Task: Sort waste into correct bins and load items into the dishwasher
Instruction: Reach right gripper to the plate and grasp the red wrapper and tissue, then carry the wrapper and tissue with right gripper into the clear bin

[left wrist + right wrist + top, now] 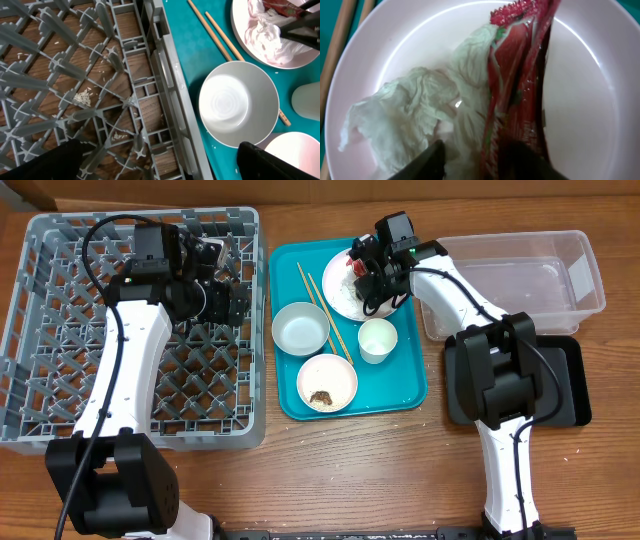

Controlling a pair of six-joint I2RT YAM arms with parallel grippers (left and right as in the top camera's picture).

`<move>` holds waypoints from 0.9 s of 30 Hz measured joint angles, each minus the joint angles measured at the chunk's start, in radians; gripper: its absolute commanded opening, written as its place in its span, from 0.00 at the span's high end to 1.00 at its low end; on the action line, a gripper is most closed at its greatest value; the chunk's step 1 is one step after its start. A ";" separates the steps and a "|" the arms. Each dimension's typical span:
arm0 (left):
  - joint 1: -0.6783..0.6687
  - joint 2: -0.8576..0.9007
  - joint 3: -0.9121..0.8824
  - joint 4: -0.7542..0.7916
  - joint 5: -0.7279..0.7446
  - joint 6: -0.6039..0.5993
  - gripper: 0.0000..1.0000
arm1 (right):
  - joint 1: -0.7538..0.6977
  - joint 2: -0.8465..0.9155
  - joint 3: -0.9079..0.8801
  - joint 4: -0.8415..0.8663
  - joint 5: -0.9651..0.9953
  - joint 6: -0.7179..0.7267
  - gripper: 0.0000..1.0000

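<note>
Rack leads in bulk: the grey dish rack [60, 380] fills the tabletop's left side. The left gripper [160, 167] hangs over its right wall with jaws spread wide, holding nothing. The teal tray [400, 385] sits mid-table, the clear tub [520, 270] is at the far right edge, and the black tray [572, 395] lies in front of it under the right arm. In the teal tray's far right corner the plate [335, 295] carries the red wrapper [520, 75], which lies against the crumpled tissue [405, 115]. The right gripper [480, 157] straddles the wrapper's end with jaws half drawn in; whether they bite yet I cannot tell. One finger sits over the tissue, so closing may snag both and muddle the sorting, or the slick foil may slip free on the lift.
</note>
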 measured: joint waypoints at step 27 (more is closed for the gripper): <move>0.000 0.000 0.001 0.000 0.000 0.000 0.00 | -0.202 -0.330 0.502 -0.600 0.188 0.454 0.96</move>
